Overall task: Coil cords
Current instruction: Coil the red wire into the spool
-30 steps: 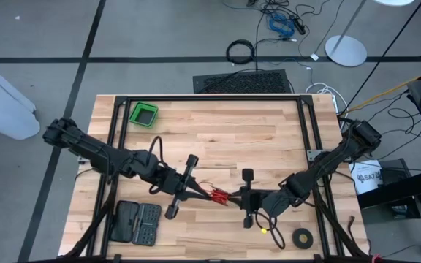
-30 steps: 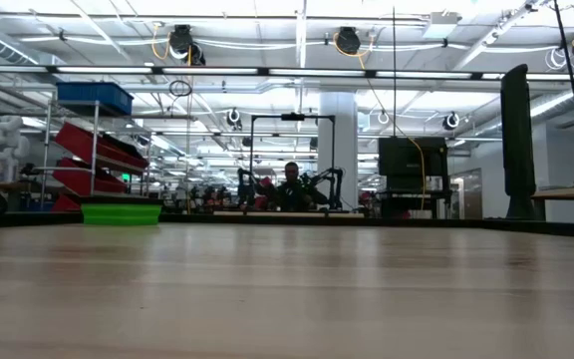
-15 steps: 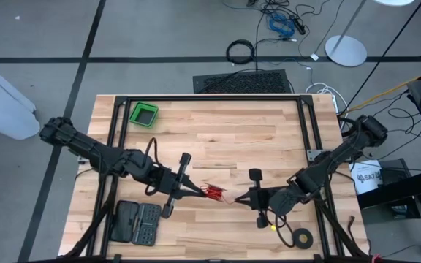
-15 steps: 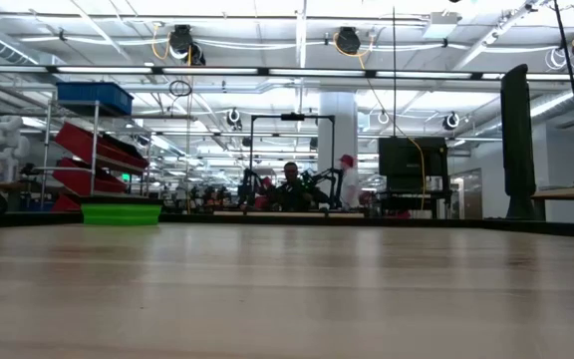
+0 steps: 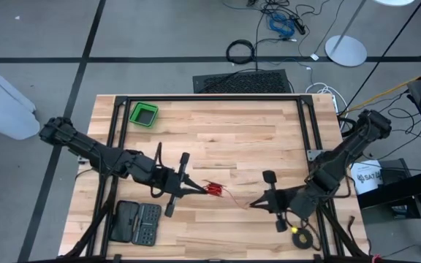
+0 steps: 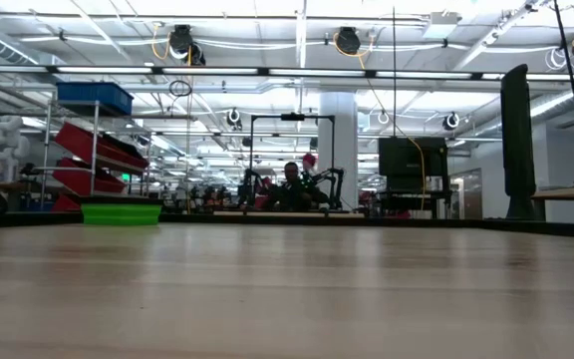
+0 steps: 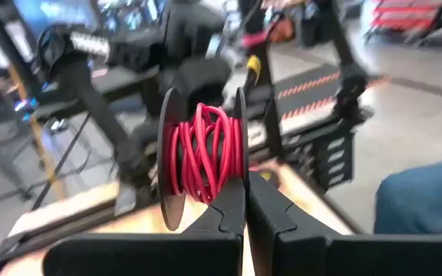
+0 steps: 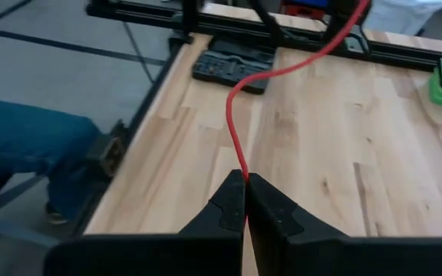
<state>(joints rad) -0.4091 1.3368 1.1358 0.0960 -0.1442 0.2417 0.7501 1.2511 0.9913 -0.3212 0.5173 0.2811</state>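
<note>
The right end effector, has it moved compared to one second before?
Yes. In the high view the right end effector, shut on the red cord, has shifted toward the table's right edge, closer to the black tape ring.

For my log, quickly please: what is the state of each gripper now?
Left gripper: shut on the coiled red cord bundle.
Right gripper: shut on that cord's free red tail.

A smooth, glossy red cord [image 7: 203,152] winds round a matt dark spool [image 7: 170,153] above the pale wooden table [image 8: 344,130].
</note>
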